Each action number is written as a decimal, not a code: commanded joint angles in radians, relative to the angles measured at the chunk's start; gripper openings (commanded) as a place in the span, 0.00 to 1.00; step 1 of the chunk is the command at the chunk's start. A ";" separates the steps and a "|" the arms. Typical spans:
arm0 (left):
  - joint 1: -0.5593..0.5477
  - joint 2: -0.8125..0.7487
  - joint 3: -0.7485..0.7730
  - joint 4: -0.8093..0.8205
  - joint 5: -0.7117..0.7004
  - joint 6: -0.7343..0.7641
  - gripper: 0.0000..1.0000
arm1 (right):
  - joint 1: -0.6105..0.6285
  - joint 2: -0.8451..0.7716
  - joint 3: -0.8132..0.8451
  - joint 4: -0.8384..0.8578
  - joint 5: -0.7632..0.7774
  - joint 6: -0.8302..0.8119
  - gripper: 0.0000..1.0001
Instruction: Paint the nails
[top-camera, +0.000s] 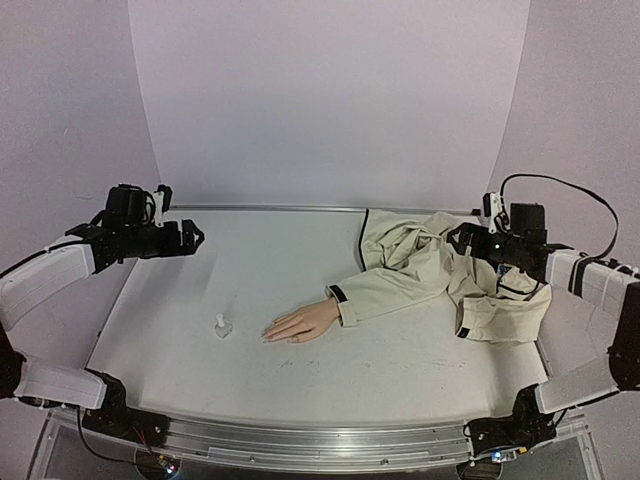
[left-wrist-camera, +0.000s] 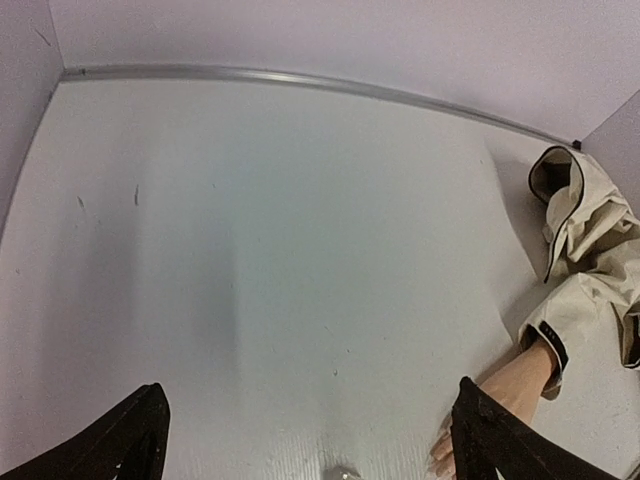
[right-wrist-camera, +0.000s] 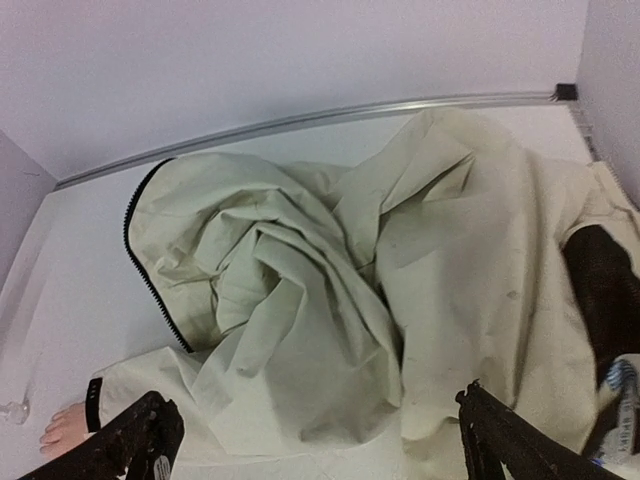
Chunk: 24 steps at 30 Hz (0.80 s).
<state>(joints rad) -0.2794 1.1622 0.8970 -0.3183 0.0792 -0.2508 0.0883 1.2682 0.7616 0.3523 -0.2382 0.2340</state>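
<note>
1. Left gripper (top-camera: 192, 238) hangs empty, jaws apart, above the counter (top-camera: 290, 250).
2. Mid-counter, the nails (top-camera: 270, 335) lie near a small clear bottle (top-camera: 223, 326); painting looks unstarted.
3. Right gripper (top-camera: 457, 238), jaws apart, hovers over the beige jacket (top-camera: 420, 265).

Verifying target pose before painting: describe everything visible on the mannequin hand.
The mannequin hand is pale skin-coloured, smooth like plastic, lying flat on the white table near its middle. Its fingers stretch out, slightly spread, pointing left toward the small clear bottle, apart from it. The wrist disappears into the dark-trimmed cuff of a beige sleeve. The nails are too small to make out. Nothing else touches it.
</note>
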 joint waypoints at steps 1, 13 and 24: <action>-0.050 0.069 0.044 -0.088 0.101 -0.072 0.98 | -0.020 0.086 0.053 0.098 -0.236 0.070 0.98; -0.291 0.210 0.057 -0.346 -0.013 -0.189 0.89 | -0.077 0.089 0.085 0.096 -0.216 0.156 0.98; -0.407 0.350 0.133 -0.474 -0.156 -0.236 0.68 | -0.080 0.030 0.119 0.115 -0.347 0.084 0.98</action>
<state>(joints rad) -0.6773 1.4872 0.9569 -0.7433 -0.0029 -0.4599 0.0116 1.3491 0.8314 0.4122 -0.4988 0.3443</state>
